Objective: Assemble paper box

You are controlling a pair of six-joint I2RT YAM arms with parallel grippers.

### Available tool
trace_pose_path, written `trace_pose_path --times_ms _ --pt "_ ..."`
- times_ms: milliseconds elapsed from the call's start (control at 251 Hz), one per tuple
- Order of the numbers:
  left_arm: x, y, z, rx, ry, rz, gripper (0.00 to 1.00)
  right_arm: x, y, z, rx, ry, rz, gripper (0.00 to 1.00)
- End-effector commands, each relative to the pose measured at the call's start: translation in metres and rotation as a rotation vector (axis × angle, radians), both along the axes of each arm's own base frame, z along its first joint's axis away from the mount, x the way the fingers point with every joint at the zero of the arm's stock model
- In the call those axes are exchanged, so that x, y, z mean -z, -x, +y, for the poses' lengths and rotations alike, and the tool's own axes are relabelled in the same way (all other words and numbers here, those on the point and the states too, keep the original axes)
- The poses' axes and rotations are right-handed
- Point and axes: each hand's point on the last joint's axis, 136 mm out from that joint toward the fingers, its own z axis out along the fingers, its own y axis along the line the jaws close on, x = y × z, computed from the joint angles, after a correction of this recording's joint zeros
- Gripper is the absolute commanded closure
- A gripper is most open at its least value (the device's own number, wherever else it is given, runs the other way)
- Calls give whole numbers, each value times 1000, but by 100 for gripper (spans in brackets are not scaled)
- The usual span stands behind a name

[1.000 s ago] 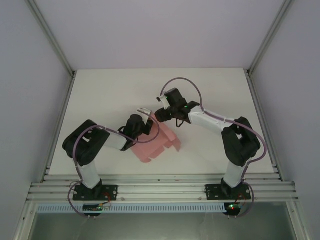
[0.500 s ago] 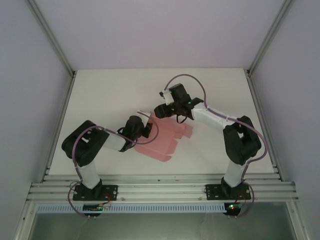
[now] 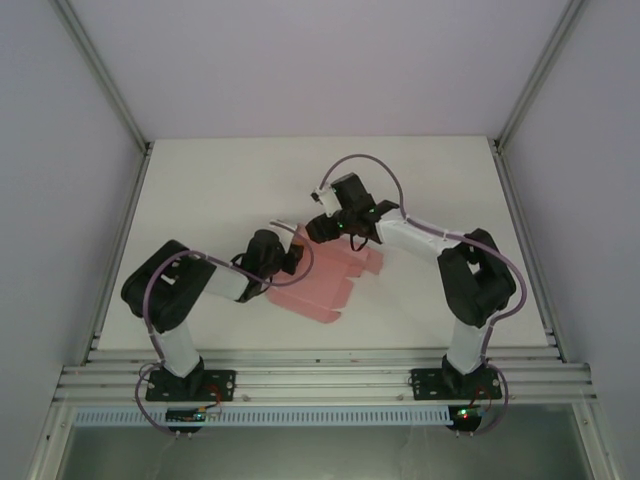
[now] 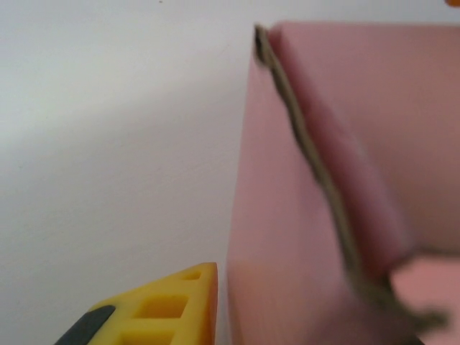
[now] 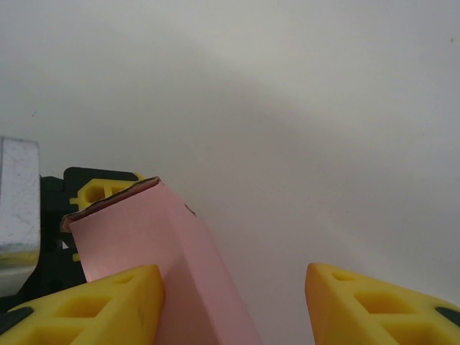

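The pink paper box (image 3: 328,278) lies half folded on the table between the two arms, with flaps spread toward the front right. My left gripper (image 3: 287,243) is at its left rear corner. In the left wrist view one yellow finger (image 4: 162,310) sits almost against an upright pink panel (image 4: 287,215), which hides the other finger. My right gripper (image 3: 320,228) hovers at the box's rear edge. It is open in the right wrist view (image 5: 233,282), and a raised pink panel (image 5: 154,244) leans against its left finger (image 5: 108,305).
The white table (image 3: 200,190) is bare around the box, framed by aluminium posts and grey side walls. A metal rail (image 3: 320,380) runs along the near edge by the arm bases.
The box has swung to the right and lies flatter, its flaps now further right. The right gripper barely moved, staying at the box's rear edge. The left gripper barely shifted.
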Motion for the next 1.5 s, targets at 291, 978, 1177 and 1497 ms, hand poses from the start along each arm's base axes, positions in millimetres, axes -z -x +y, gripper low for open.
trace_pose_path --times_ms 291,978,1177,1497 --pt "-35 -25 -3 -46 51 -69 100 -3 7 -34 111 108 -19 35" --pt "-79 -3 17 -113 110 -35 100 -47 28 -114 305 110 -226 1" --pt "-80 2 7 -67 134 -22 100 -68 5 -83 295 -96 -343 1" --pt "-84 -6 22 -184 133 -8 100 -70 32 -115 428 -185 -357 2"
